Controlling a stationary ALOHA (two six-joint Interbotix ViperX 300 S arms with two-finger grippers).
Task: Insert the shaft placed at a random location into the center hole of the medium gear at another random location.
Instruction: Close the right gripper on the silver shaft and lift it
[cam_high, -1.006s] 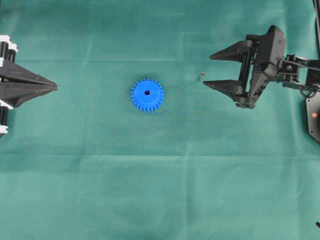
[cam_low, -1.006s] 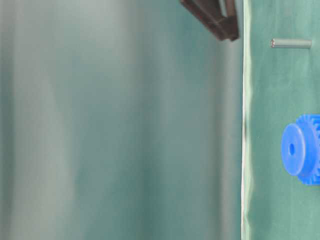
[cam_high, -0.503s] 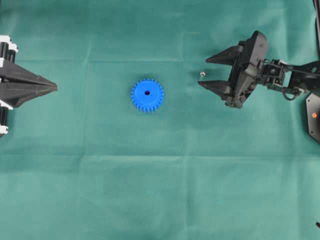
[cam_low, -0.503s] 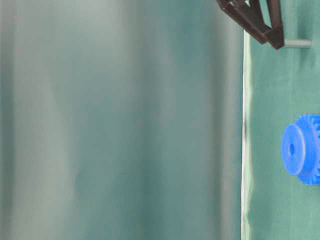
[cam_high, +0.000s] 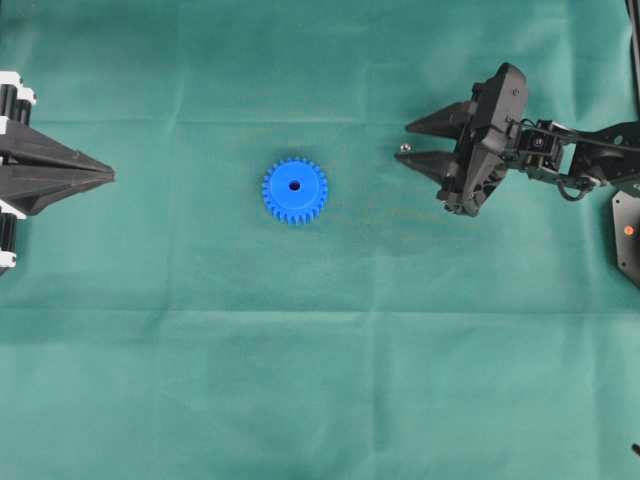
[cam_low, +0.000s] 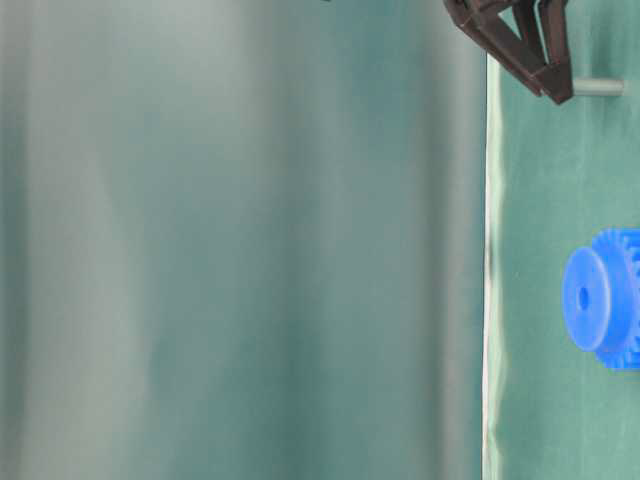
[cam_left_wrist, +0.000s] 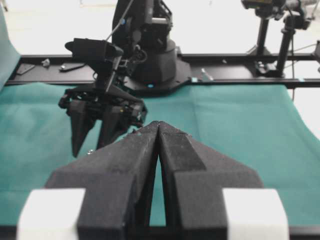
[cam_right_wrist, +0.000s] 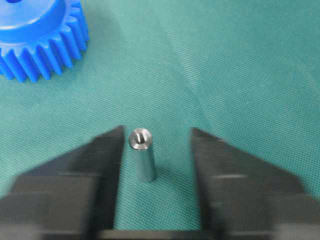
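The shaft (cam_high: 405, 148) stands upright on the green cloth, right of the medium gear (cam_high: 295, 190). The gear lies flat with its center hole (cam_high: 295, 185) facing up. My right gripper (cam_high: 403, 144) is open and low, with its jaws on either side of the shaft. In the right wrist view the shaft (cam_right_wrist: 142, 155) stands between the jaws of the right gripper (cam_right_wrist: 157, 131), close to the left finger and apart from the right one. The gear (cam_right_wrist: 35, 35) shows at the top left there. My left gripper (cam_high: 110, 176) is shut and empty at the far left, also in its wrist view (cam_left_wrist: 158, 124).
The black base of the right arm (cam_high: 628, 235) sits at the right edge. The table-level view shows the cloth's edge (cam_low: 490, 250), the gear (cam_low: 600, 300) and the shaft (cam_low: 598, 87). A black rail (cam_left_wrist: 225, 80) runs along the far side.
My right gripper has moved left and down until its jaws straddle the shaft, and the jaws have narrowed. The shaft, the gear and the left gripper have not moved.
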